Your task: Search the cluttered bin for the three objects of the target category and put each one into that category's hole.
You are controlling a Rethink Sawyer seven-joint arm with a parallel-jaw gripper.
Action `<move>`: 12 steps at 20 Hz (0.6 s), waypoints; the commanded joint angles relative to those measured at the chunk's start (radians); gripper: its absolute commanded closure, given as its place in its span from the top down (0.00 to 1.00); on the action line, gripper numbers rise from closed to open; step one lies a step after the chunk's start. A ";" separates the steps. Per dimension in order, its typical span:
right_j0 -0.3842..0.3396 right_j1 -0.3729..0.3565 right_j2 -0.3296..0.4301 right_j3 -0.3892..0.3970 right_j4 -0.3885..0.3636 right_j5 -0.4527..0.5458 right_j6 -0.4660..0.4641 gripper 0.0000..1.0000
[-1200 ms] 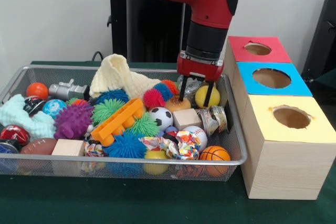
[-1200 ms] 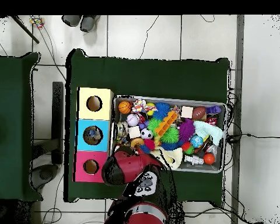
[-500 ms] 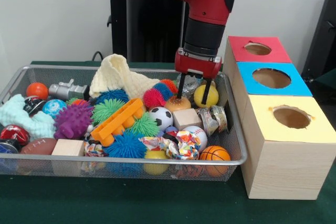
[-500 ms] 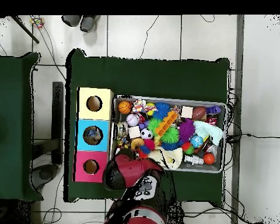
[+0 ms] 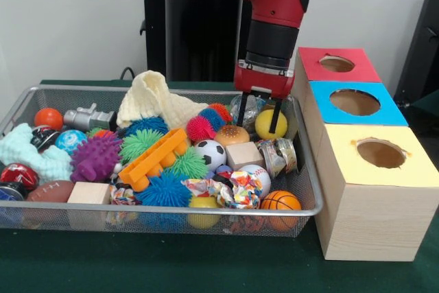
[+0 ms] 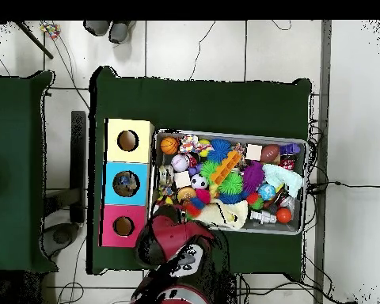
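Bottle (image 5: pixel 246 110), crinkled and clear, sits between the open gripper's (image 5: pixel 259 120) fingers, beside a yellow ball (image 5: pixel 267 125). Picking seems in hand. Next: close on it, not the ball.

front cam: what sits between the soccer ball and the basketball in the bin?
In the front view, a white baseball and a crumpled multicolored wad lie between the soccer ball and the basketball.

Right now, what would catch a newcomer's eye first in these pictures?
The red arm's gripper hangs open over the far right corner of the bin, a crinkly see-through bottle between its fingers. The bin brims with bright toys, and three boxes with holes stand beside it.
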 commanded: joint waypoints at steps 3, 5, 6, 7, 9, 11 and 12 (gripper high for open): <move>-0.002 0.115 -0.011 0.127 0.002 -0.085 0.156 1.00; -0.025 0.129 -0.028 0.150 -0.005 -0.120 0.161 1.00; -0.036 0.132 -0.036 0.159 -0.007 -0.132 0.162 1.00; -0.045 0.133 -0.042 0.170 -0.012 -0.142 0.161 1.00; -0.064 0.134 -0.050 0.190 -0.029 -0.165 0.153 1.00; -0.083 0.132 -0.052 0.208 -0.042 -0.187 0.146 1.00; -0.089 0.138 -0.053 0.215 -0.048 -0.203 0.144 1.00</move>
